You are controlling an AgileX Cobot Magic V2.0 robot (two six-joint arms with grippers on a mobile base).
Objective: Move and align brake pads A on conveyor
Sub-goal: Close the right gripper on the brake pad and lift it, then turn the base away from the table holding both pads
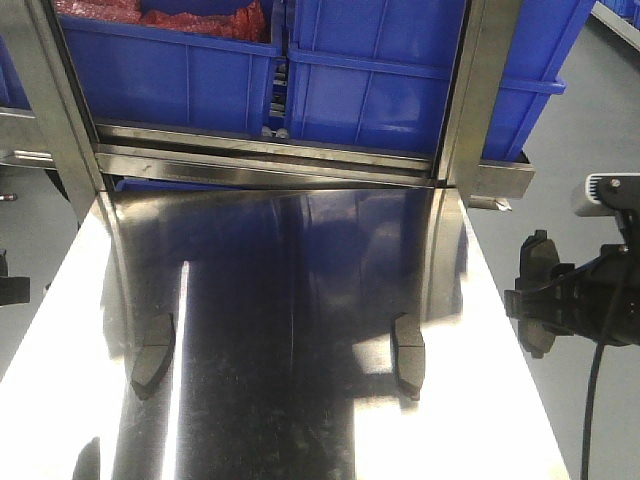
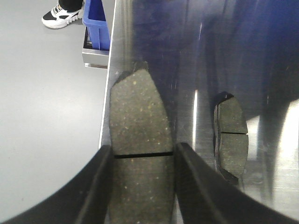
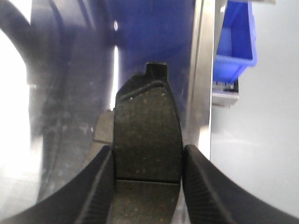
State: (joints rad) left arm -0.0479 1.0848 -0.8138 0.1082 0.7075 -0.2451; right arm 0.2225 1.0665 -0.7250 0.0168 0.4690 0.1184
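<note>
Two brake pads A lie on the shiny steel tabletop (image 1: 300, 420), one at the left (image 1: 152, 355) and one at the right (image 1: 408, 355). My left gripper (image 2: 142, 148) is shut on a third pad (image 2: 139, 116), which hangs over the table's left edge; the left table pad (image 2: 231, 137) lies to its right. My right gripper (image 3: 148, 149) is shut on a fourth pad (image 3: 147, 126) by the table's right edge, and part of the right table pad (image 3: 103, 129) shows beneath it. In the front view that gripper (image 1: 540, 300) hangs just off the table's right side. The conveyor is this steel tabletop.
Blue bins (image 1: 180, 60) (image 1: 380, 85) stand behind steel frame posts (image 1: 470, 90) at the table's far end; the left bin holds red material. Grey floor lies on both sides. A blue bin (image 2: 96, 21) and a person's shoe (image 2: 58, 16) are at the left, another bin (image 3: 233, 42) at the right.
</note>
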